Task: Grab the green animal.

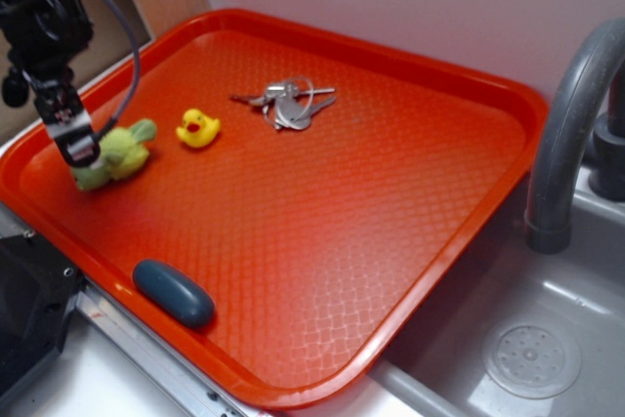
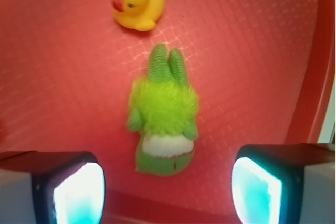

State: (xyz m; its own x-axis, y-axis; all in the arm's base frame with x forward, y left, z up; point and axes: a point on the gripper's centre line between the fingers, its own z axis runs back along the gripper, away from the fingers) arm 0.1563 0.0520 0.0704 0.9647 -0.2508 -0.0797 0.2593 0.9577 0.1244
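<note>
The green animal (image 1: 121,154) (image 2: 164,115), a fuzzy yellow-green plush with a white patch and darker green ears, lies flat near the left edge of the orange tray (image 1: 391,202). My gripper (image 1: 78,148) (image 2: 167,190) hangs just above its near end, jaws spread wide. In the wrist view the two fingers (image 2: 79,192) stand apart on either side of the plush's bottom end, which is not yet gripped. The plush's ears point toward a small yellow rubber duck (image 1: 198,128) (image 2: 137,3).
A bunch of keys (image 1: 288,102) lies toward the back of the tray. A dark teal oval object (image 1: 173,292) rests on the tray's front rim. To the right are a grey faucet (image 1: 571,134) and a sink with a drain (image 1: 532,358).
</note>
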